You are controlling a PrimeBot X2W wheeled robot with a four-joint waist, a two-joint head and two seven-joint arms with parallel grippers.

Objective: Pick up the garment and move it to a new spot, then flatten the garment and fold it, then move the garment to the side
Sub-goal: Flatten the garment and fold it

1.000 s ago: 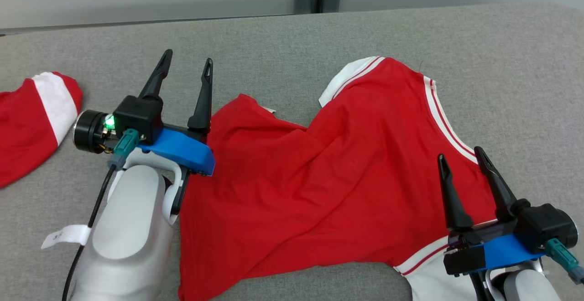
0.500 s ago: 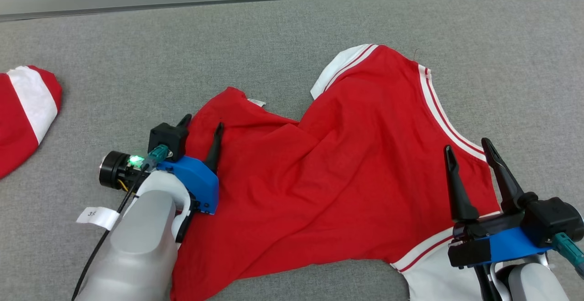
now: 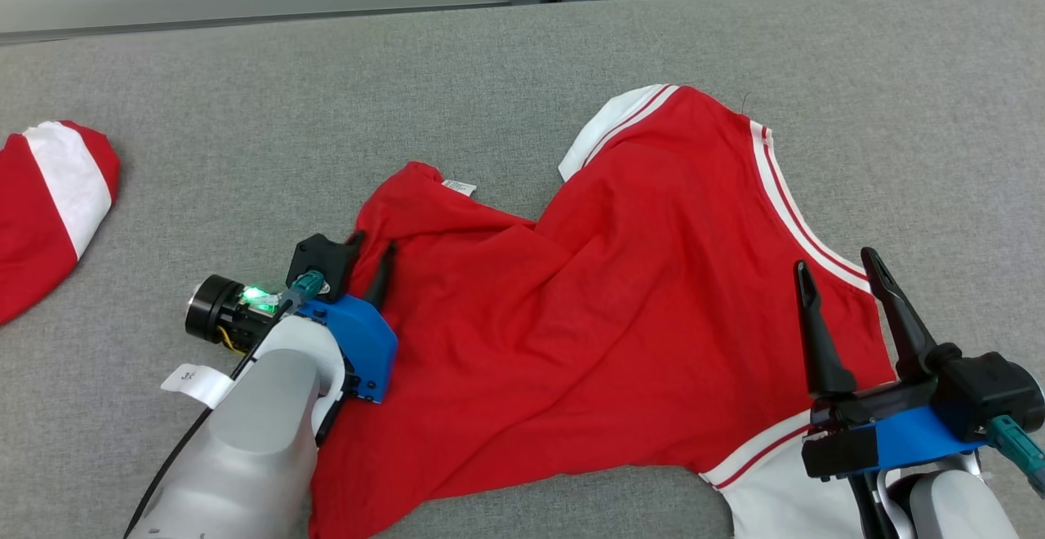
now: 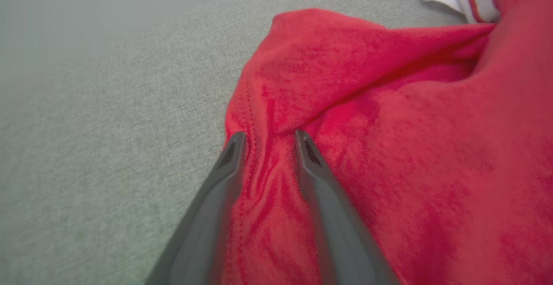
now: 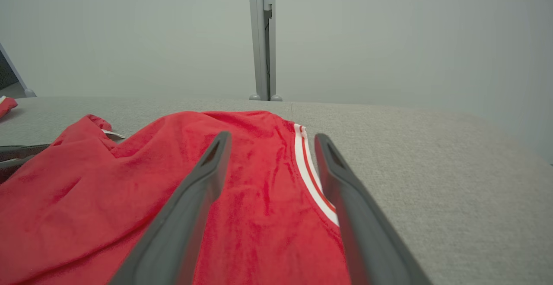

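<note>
right gripper [image 5: 272, 137] fingers spread wide over the crumpled red garment [image 5: 108, 181], its white-striped trim [image 5: 309, 168] running between them, grey counter [image 5: 432, 168] to the right, pale wall [image 5: 129, 34] and vertical post [image 5: 261, 34] behind.

Left hand [image 3: 373, 241]: dropped from mid-air at centre-left onto the left edge of the red jersey with white striped trim [image 3: 620, 294].
Left hand fingers [image 4: 216, 190]: drawn closer together, cloth puckered between them.
</note>
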